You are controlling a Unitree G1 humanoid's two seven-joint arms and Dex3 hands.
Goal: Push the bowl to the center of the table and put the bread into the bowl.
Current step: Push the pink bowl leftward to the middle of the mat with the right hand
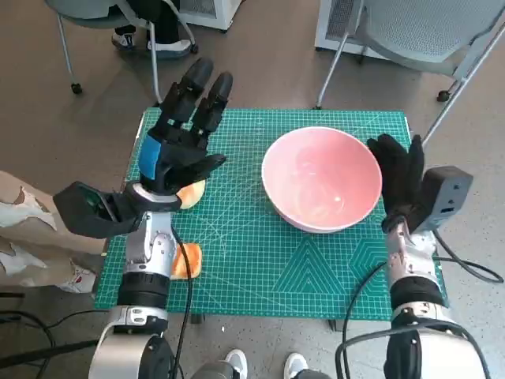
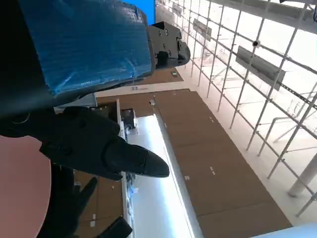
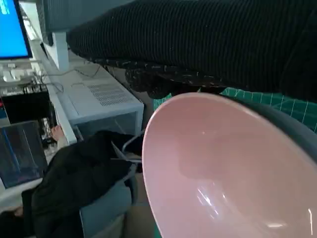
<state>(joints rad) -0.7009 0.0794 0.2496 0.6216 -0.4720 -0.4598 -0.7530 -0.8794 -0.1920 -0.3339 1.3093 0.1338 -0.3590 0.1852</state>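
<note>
The counter point(image 1: 260, 276) carried a green mat. The pink bowl point(image 1: 322, 178) sat right of its middle, its rim touching the right robot hand point(image 1: 401, 175), which stood flat against it, holding nothing. The left robot hand point(image 1: 180, 142) hovered spread wide, well apart from the bowl. Bread point(image 1: 187, 260) lay beside the left forearm; another piece point(image 1: 192, 192) was mostly hidden under that hand. Only the right wrist view showed a dark jacket point(image 3: 74, 183) beyond the bowl.

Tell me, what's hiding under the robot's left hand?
Under the left hand an orange piece of bread peeks out on the green mat. Most of it is covered. Another piece shows beside the forearm.
</note>
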